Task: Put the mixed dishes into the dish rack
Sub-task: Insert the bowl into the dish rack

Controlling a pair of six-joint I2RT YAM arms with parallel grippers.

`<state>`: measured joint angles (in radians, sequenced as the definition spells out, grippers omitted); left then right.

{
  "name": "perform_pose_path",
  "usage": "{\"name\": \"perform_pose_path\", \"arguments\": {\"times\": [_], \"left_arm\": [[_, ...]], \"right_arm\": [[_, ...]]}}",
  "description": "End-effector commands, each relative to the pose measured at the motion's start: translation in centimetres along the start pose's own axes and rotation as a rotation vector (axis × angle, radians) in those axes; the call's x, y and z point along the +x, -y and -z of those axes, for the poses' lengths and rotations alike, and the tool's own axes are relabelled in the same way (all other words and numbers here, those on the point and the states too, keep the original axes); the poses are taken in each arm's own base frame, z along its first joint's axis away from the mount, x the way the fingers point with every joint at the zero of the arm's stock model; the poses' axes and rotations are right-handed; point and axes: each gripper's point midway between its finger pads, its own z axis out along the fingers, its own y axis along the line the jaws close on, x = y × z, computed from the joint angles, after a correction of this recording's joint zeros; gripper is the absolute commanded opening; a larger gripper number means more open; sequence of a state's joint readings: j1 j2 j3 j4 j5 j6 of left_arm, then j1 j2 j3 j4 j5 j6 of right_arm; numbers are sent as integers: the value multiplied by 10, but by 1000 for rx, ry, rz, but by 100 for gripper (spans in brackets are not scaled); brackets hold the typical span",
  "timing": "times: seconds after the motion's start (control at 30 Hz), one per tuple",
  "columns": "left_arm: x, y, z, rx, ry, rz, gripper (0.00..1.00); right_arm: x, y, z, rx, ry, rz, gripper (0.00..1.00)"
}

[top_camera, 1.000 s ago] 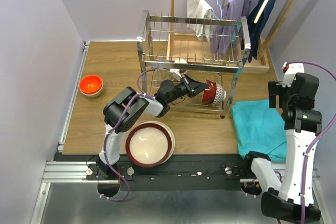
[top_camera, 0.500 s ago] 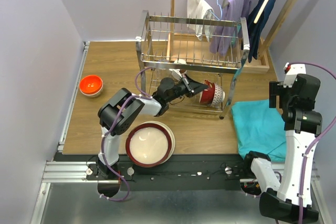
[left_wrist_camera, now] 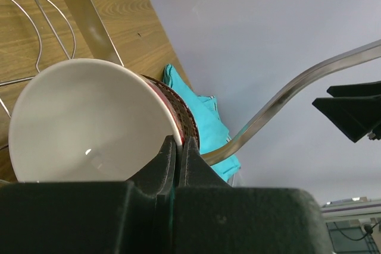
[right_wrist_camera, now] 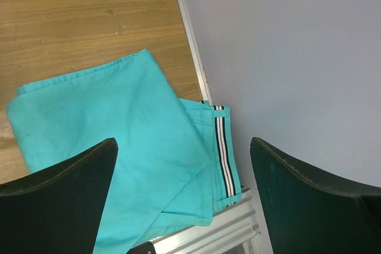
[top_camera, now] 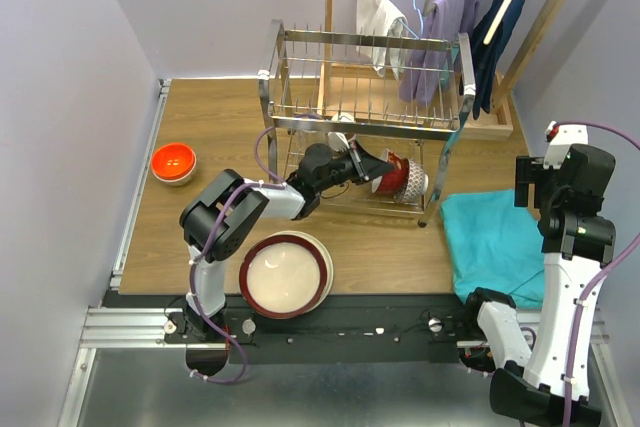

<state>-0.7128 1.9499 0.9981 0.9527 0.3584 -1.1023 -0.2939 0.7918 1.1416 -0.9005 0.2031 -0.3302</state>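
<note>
My left gripper [top_camera: 372, 164] reaches into the lower tier of the chrome dish rack [top_camera: 368, 123] and is shut on the rim of the red-patterned bowl [top_camera: 405, 177]. In the left wrist view the fingers [left_wrist_camera: 178, 156] pinch the bowl's [left_wrist_camera: 89, 123] thin rim, its cream inside facing the camera. The dark-red-rimmed cream plate [top_camera: 285, 274] lies at the near table edge. The orange bowl [top_camera: 173, 161] sits at the left. My right gripper [right_wrist_camera: 184, 171] is open and empty above a teal cloth [right_wrist_camera: 113, 147]. Other dishes are in the rack.
The teal cloth [top_camera: 495, 242] lies right of the rack. A wooden hanger stand [top_camera: 470, 27] with hung clothes stands behind the rack. The rack's bent chrome leg [left_wrist_camera: 286, 96] crosses the left wrist view. Walls close in on both sides.
My left gripper still holds the red-patterned bowl in the rack's lower tier. The right arm has barely moved.
</note>
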Motion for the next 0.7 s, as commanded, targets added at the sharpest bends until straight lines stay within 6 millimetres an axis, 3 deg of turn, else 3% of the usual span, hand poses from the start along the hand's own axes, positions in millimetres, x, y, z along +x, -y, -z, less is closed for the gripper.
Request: {"name": "perform_pose_path", "arguments": {"times": [0.0,0.47,0.67], "left_arm": [[5,-41,12,-92,-11,-7,0],[13,-39,26,-56,51,149,0],[-4,10,8,97,69,117,0]], "right_arm": [[-4,-3,1,-18,16,-20,100],[0,-5,2,-23,18,-21,100],[4,-5,2,-20,11,-25,100]]}}
